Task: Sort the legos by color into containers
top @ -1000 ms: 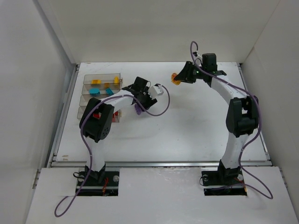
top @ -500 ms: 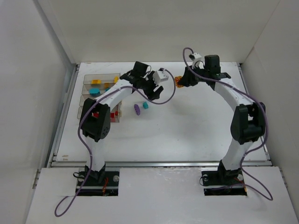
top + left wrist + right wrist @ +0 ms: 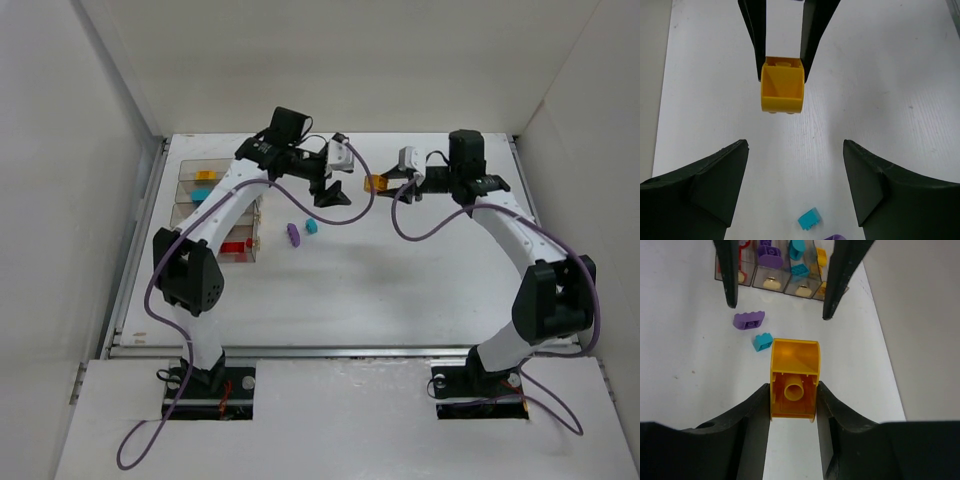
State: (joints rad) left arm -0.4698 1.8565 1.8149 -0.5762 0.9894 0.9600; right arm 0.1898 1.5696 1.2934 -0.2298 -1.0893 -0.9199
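— What changed?
— We note the left gripper (image 3: 335,195) has swung far-right to face the right gripper (image 3: 388,183), which clamps the yellow brick (image 3: 794,375).
— And the left jaws?
— Spread apart, empty; the brick hangs just beyond them, well right of the containers (image 3: 215,210).

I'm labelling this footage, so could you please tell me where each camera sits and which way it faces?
Top external: fixed above and behind the bases, looking down on the table; left arm and right arm show whole.
Left wrist: on the left arm, facing the right gripper; its own open left gripper frames the bottom.
Right wrist: on the right arm, facing the containers; the right gripper clamps the yellow lego.
Shared: both wrist views show that yellow lego and the cyan lego.
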